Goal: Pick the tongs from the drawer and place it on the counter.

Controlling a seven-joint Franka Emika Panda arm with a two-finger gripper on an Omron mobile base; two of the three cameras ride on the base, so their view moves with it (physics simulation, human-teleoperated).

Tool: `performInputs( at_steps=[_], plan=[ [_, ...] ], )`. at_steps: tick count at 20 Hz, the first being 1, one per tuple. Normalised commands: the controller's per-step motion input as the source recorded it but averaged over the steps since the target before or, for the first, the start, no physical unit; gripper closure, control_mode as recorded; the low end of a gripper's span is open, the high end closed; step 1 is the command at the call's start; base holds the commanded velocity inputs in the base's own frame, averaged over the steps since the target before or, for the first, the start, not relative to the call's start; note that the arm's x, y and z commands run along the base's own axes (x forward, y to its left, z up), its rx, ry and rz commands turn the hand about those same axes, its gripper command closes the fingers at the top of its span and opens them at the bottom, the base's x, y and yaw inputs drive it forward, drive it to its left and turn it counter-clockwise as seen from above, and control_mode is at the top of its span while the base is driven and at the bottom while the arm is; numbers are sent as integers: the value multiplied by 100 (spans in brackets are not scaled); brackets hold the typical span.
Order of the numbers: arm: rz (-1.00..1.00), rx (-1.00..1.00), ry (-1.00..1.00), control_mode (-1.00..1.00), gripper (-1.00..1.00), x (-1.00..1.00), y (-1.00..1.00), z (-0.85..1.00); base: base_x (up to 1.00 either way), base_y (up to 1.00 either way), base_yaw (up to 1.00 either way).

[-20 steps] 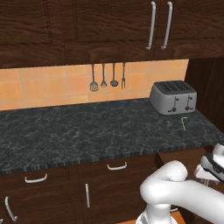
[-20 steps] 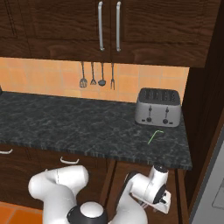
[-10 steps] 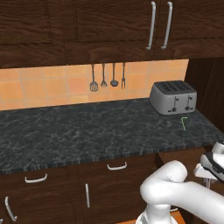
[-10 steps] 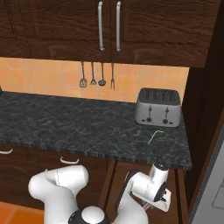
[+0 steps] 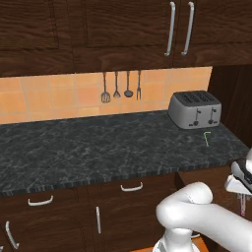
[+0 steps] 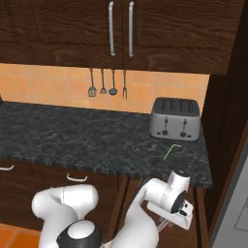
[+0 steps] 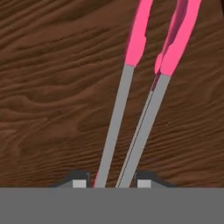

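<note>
In the hand view the tongs [image 7: 131, 113] run up from between my fingertips [image 7: 78, 183]: two grey arms ending in pink-magenta tips. My gripper [image 7: 112, 182] is shut on their grey end, above the drawer's brown wood-grain floor [image 7: 48, 96]. In the left base view the gripper [image 5: 240, 183] hangs below the counter's [image 5: 113, 147] right front edge, with a pink bit of the tongs [image 5: 242, 204] dangling under it. The right base view shows the gripper [image 6: 177, 212] low under the counter [image 6: 97, 140], in front of the open drawer [image 6: 137, 190].
A silver toaster [image 5: 195, 109] stands at the counter's back right, with a small green L-shaped outline [image 5: 207, 138] in front of it. Four dark utensils [image 5: 121, 86] hang on the orange tiled wall. Closed drawer fronts with silver handles [image 5: 132, 186] lie below the counter.
The gripper has risen slightly with the tongs in it, nearer the counter's edge. The base and the scene have stayed put.
</note>
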Motion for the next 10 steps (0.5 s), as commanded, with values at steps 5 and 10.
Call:
performInputs(
  at_steps=[5,10],
  plan=[
    [-3,-3,3,-100,100,-76,17,82,0,0,0],
    [2,-1,-4,-100,100,-29,76,100,0,0,0]
  ],
)
